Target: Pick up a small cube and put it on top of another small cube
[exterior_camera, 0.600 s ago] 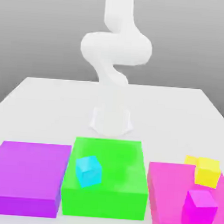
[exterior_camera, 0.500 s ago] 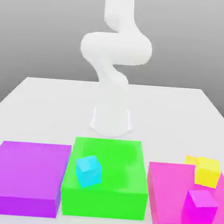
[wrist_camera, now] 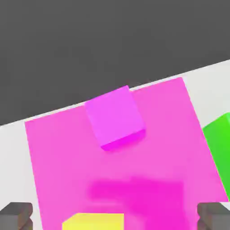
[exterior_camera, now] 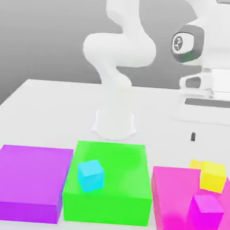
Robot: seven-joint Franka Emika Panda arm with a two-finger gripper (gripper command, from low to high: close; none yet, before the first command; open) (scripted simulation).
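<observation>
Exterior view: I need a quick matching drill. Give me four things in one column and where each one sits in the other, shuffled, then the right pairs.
Things
1. cyan cube
2. magenta cube
3. yellow cube
4. gripper

Places
A. on the pink block, at its near edge
B. hanging open in the air, above the yellow cube
C. on the green block
D. at the pink block's far corner, on the exterior view's right

Pairs: 1-C, 2-A, 3-D, 4-B
</observation>
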